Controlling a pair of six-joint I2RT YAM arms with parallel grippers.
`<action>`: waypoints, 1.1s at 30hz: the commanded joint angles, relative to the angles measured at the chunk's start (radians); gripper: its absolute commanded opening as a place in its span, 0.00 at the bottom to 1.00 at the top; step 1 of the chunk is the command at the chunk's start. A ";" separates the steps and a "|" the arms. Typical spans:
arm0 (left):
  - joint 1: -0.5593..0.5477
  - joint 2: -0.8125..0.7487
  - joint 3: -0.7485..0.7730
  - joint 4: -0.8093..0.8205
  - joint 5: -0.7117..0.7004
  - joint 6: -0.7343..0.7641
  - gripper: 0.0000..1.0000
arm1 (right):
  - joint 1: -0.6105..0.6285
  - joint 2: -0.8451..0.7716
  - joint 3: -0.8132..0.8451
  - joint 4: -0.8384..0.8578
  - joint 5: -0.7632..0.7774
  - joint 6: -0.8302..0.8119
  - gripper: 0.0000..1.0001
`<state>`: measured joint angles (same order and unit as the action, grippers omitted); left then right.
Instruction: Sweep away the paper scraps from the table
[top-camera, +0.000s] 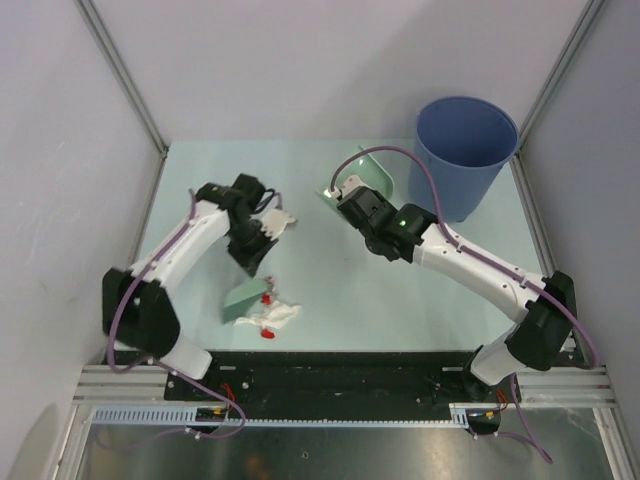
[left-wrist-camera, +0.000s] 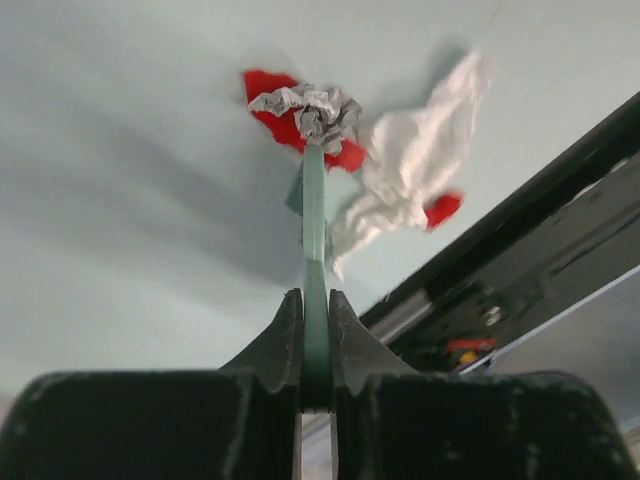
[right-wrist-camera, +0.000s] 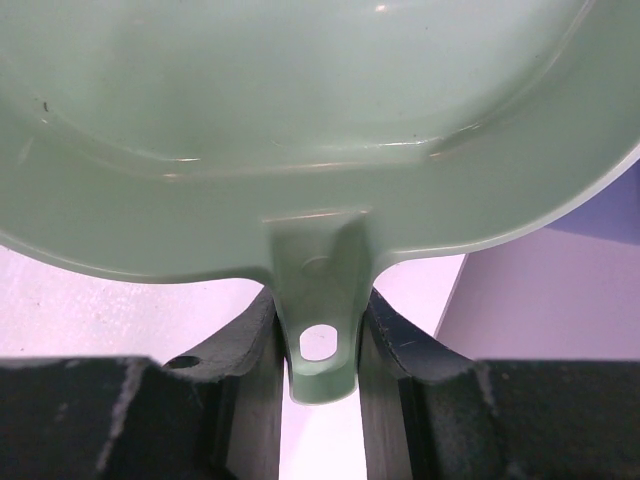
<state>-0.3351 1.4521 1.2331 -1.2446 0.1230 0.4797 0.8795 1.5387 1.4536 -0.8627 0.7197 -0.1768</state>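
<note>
A white crumple (top-camera: 281, 315) and tiny red pieces (top-camera: 267, 333) lie on the table (top-camera: 350, 290) near its front edge. My left gripper (top-camera: 252, 255) is shut on the pale green brush (top-camera: 243, 300), whose head rests just left of the scraps. The left wrist view shows the brush (left-wrist-camera: 313, 225) edge-on between my fingers (left-wrist-camera: 280, 345), its far end at a grey crumple (left-wrist-camera: 310, 108), red pieces (left-wrist-camera: 270, 122) and the white crumple (left-wrist-camera: 420, 160). My right gripper (top-camera: 347, 197) is shut on the dustpan (top-camera: 364, 176) handle tab (right-wrist-camera: 320, 320), held at the back. No dark blue wads show.
A blue bin (top-camera: 465, 150) stands at the table's back right, next to the dustpan. A black and metal rail (top-camera: 340, 365) runs along the front edge, close in front of the scraps (left-wrist-camera: 520, 250). Grey walls enclose the table on three sides.
</note>
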 joint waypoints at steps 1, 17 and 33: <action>-0.093 0.201 0.257 0.054 0.273 -0.121 0.00 | -0.008 -0.045 -0.004 -0.002 0.004 0.062 0.00; -0.166 0.064 0.573 0.044 0.256 -0.046 0.00 | -0.024 -0.100 -0.052 -0.107 -0.005 0.131 0.00; -0.377 -0.323 -0.075 -0.223 0.345 0.293 0.00 | -0.157 -0.100 -0.110 0.002 -0.238 0.112 0.00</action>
<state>-0.6399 1.1568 1.2690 -1.3281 0.4244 0.6701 0.7189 1.4502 1.3403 -0.9039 0.5297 -0.0788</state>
